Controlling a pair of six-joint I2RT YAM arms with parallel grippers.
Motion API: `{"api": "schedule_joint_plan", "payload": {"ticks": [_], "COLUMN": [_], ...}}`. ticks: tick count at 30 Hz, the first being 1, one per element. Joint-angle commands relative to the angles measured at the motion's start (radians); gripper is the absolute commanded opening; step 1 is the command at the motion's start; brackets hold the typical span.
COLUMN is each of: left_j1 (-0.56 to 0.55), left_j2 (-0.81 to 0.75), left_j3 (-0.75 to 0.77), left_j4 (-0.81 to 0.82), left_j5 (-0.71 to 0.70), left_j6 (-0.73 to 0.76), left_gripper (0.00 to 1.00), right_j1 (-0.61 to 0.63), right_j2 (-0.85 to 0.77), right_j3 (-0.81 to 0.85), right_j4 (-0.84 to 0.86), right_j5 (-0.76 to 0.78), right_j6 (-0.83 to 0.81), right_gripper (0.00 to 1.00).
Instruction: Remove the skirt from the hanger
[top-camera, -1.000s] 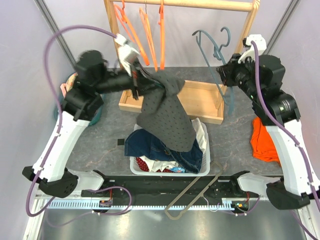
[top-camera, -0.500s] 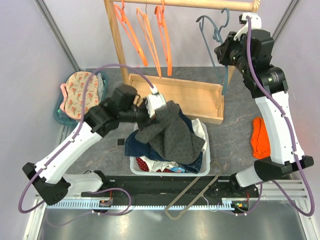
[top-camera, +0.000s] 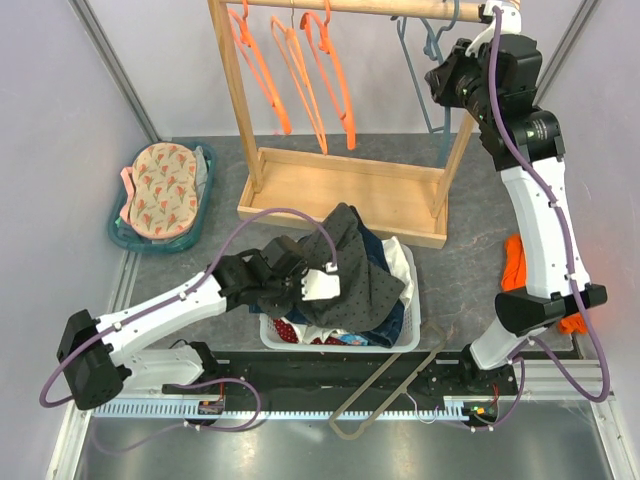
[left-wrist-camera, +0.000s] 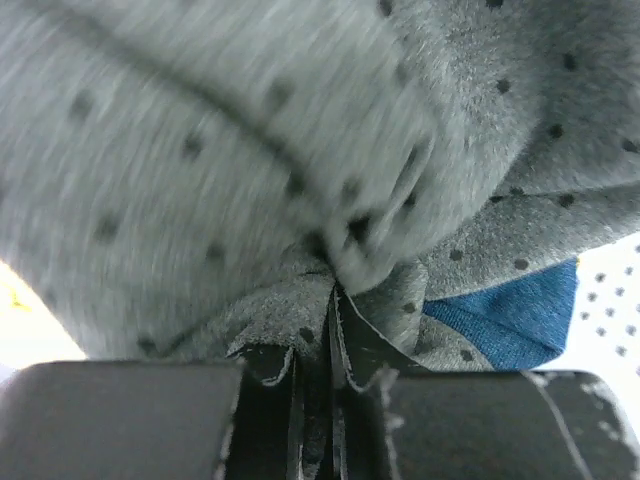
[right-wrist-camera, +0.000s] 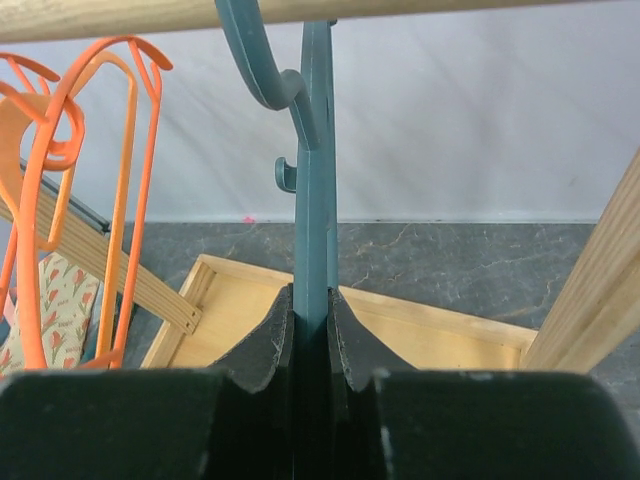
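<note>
Grey dotted skirt (top-camera: 358, 262) heaped on top of the white basket (top-camera: 412, 310) in the top view, L arm reaching low across to it. Left gripper (top-camera: 322, 281) sits at the garment's near-left edge. Another cloth, dark red w/ white dots, only peeks out at the basket's near-left corner, under the pile, next to blue denim (top-camera: 385, 318). Three orange hangers (top-camera: 300, 70) hang on the wooden rail (top-camera: 370, 8), well apart from the skirt. R arm up high, right gripper (top-camera: 440, 85) at the grey-blue hanger (top-camera: 432, 40).

Left wrist view: left gripper (left-wrist-camera: 330, 400) nearly closed, a fold of grey dotted garment (left-wrist-camera: 250, 150) pinched betw. the fingers. Blue cloth (left-wrist-camera: 510, 320) beyond, to the right.

Right wrist view: right gripper (right-wrist-camera: 312, 340) clamped tight on the grey-blue hanger (right-wrist-camera: 318, 180) stem, hook up at the rail (right-wrist-camera: 300, 12). Orange hangers (right-wrist-camera: 128, 200) off to the left.
</note>
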Motion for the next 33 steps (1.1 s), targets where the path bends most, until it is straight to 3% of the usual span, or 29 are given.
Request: {"api": "schedule_joint_plan", "payload": {"ticks": [1,3,6,7,12,16,18,19,20,21,27,31,33], "left_j1": [-0.024,-0.028,-0.028,-0.027,-0.028,-0.027,-0.027,-0.028,-0.027,-0.028,-0.028,-0.025,-0.013], "left_j2": [0.019,0.021,0.001,-0.008,-0.042,-0.034,-0.028,-0.025,-0.027,-0.025,0.015,0.007,0.002], "left_j3": [-0.11,-0.159,-0.16,-0.144,-0.049,0.14,0.217,0.297,0.336,0.406,0.641,0.762,0.802], "left_j4": [-0.004,0.031,0.047,0.047,0.042,0.016,-0.018,-0.034,-0.056,-0.064,-0.163,-0.16,-0.124], "left_j5": [-0.13,-0.136,-0.134,-0.131,-0.162,-0.192,-0.182,-0.171,-0.163,-0.142,-0.084,-0.094,-0.177], "left_j6": [0.128,0.131,0.101,0.084,0.004,-0.081,-0.099,-0.1,-0.105,-0.111,-0.139,-0.158,-0.178], "left_gripper": [0.14,0.22,0.71,0.98,1.0,0.99,1.0,1.0,0.99,1.0,0.99,0.98,0.95], "right_j1": [-0.026,-0.036,-0.046,-0.049,-0.049,-0.047,-0.049,-0.047,-0.049,-0.049,-0.049,-0.047,-0.047], "right_j2": [0.037,0.059,0.068,0.066,0.042,0.013,-0.001,-0.007,-0.021,-0.03,-0.127,-0.239,-0.326], "right_j3": [0.056,0.059,0.043,0.033,-0.055,-0.105,-0.11,-0.11,-0.11,-0.112,-0.174,-0.353,-0.445], "right_j4": [0.055,0.056,0.059,0.064,0.093,0.107,0.104,0.096,0.093,0.085,0.078,0.094,0.104], "right_j5": [-0.039,-0.056,-0.083,-0.087,-0.106,-0.106,-0.106,-0.106,-0.099,-0.093,-0.042,-0.044,-0.045], "right_j6": [0.037,0.052,0.059,0.06,0.06,0.051,0.048,0.046,0.043,0.042,0.035,0.06,0.066], "right_gripper": [0.0,0.0,0.0,0.0,0.0,0.0,0.11,0.33,0.44,0.61,0.84,0.86,0.9]}}
